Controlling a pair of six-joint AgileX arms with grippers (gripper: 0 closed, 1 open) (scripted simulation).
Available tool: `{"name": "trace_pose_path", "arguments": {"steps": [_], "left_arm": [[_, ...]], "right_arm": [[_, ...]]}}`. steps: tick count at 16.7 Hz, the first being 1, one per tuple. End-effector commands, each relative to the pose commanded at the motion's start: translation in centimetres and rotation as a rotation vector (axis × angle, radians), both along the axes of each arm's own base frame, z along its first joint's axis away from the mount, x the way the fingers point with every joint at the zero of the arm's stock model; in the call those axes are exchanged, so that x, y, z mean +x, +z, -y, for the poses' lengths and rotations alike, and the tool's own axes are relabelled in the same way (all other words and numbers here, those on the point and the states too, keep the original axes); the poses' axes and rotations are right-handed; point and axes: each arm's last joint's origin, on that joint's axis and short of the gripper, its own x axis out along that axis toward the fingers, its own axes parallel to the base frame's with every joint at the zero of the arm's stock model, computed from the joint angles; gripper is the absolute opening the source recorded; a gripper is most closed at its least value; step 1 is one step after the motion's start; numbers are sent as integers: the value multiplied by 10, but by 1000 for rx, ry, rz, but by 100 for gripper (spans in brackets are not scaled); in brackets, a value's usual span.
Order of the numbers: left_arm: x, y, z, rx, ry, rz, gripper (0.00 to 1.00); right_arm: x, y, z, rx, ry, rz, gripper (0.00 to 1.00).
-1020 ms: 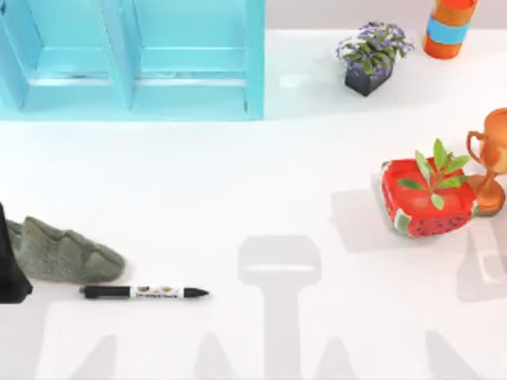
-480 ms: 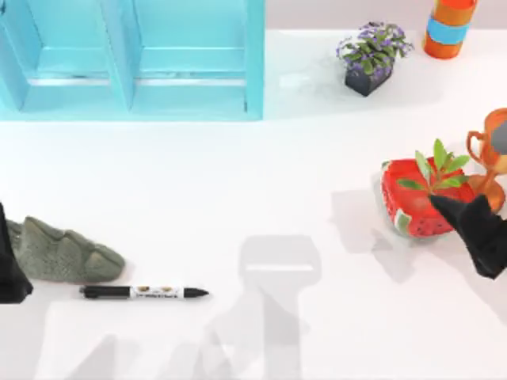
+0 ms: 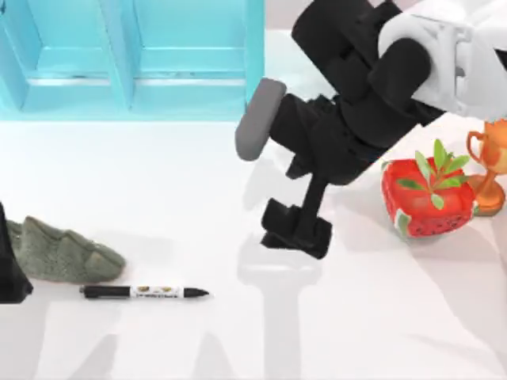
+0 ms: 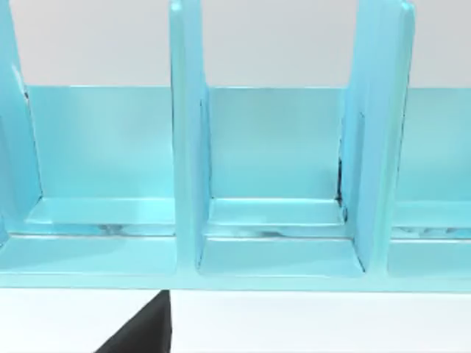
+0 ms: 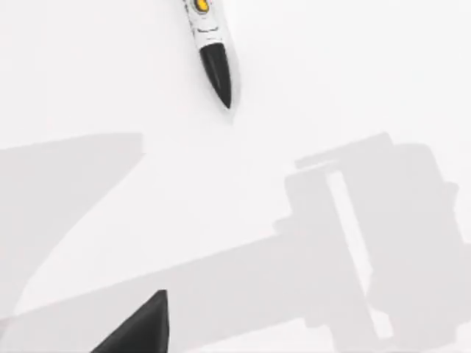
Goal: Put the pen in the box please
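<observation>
You're approaching a slim, stiff, light black-tipped white pen (image 3: 144, 292) (likely slippery); grip mid-barrel. Right jaws (image 3: 295, 228): cannot tell.

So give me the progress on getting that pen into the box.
Nothing is done yet: the pen lies flat on the table, beside the grey rock-like object, apart from the blue box. In hand: the right gripper hangs above the table's middle, to the right of the pen. The left gripper sits at the left edge. Left: grasping, carrying and dropping it in.
</observation>
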Motion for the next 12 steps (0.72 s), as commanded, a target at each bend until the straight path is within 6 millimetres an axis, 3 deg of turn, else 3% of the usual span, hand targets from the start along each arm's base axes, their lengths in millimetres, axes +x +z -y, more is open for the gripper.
{"name": "trace_pose_path", "arguments": {"steps": [3,6,9,12], "left_arm": [[0,0,0,0,0,0,100],[0,0,0,0,0,0,100],[0,0,0,0,0,0,100],[0,0,0,0,0,0,100]], "right_arm": [[15,-25,-57,-66,126,-93,100],[23,-51,-102,-110,212,-149,100],[26,-64,-132,-125,262,-162,100],[28,-70,-149,-127,285,-155,100]]}}
